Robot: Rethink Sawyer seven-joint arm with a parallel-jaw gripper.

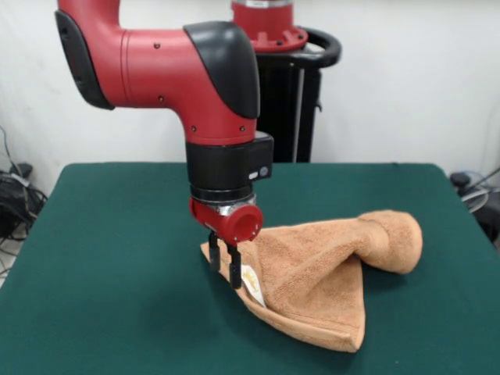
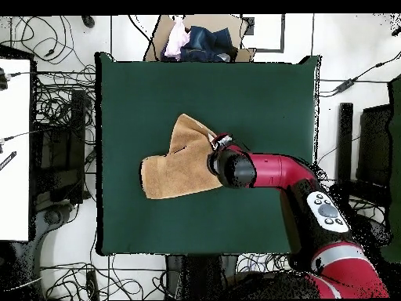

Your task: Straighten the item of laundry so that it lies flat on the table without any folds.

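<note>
While the gripper [image 1: 223, 264] is open at the towel [image 1: 324, 269] corner beside the white label [image 1: 251, 283], cloth lies folded mid-table [image 1: 117, 250]. Risk, as I judge it: thin bite slips under pull, fold stays.

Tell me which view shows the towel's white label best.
The front view: the white label shows at the towel edge, just beside the gripper. In the overhead view the label shows only as a small white patch at that edge of the towel.

One camera stands low and close across the dark green felt tabletop [image 1: 109, 258], facing the white wall. The other looks straight down from high above. Both show this tabletop [image 2: 258, 94].
</note>
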